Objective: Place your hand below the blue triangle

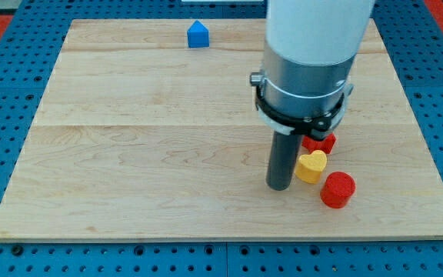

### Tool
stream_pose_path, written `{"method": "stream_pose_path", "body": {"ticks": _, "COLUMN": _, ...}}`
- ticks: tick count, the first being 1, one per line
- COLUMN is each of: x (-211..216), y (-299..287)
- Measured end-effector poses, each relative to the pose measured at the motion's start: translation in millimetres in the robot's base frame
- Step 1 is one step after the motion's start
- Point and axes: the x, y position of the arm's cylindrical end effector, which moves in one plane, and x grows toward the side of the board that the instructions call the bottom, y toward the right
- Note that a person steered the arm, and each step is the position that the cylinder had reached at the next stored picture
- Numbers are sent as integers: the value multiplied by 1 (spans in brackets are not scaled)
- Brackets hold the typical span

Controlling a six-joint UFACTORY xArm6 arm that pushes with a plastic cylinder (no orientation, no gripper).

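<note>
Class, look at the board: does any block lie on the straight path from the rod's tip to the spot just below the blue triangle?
Nothing visible does. My tip sits beside the yellow heart, with both red blocks to its right; the board toward the blue triangle holds no block.

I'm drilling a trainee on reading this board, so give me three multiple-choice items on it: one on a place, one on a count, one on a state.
1. Where is the blue triangle?
A. near the view's top
B. near the view's bottom
C. at the view's right edge

2. How many red blocks show?
A. none
B. two
C. five

3. My tip is:
A. touching the blue triangle
B. off the board
C. right beside the yellow heart

A: it sits by the board's far edge.
B: a red cylinder and a red block partly hidden behind the arm.
C: it stands just left of the heart.
</note>
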Motion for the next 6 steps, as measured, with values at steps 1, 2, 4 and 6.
{"method": "stream_pose_path", "body": {"ticks": 1, "x": -9, "y": 12}}
{"method": "stream_pose_path", "body": {"ticks": 2, "x": -9, "y": 28}}
{"method": "stream_pose_path", "body": {"ticks": 4, "x": -1, "y": -27}}
{"method": "stream_pose_path", "body": {"ticks": 6, "x": -106, "y": -77}}
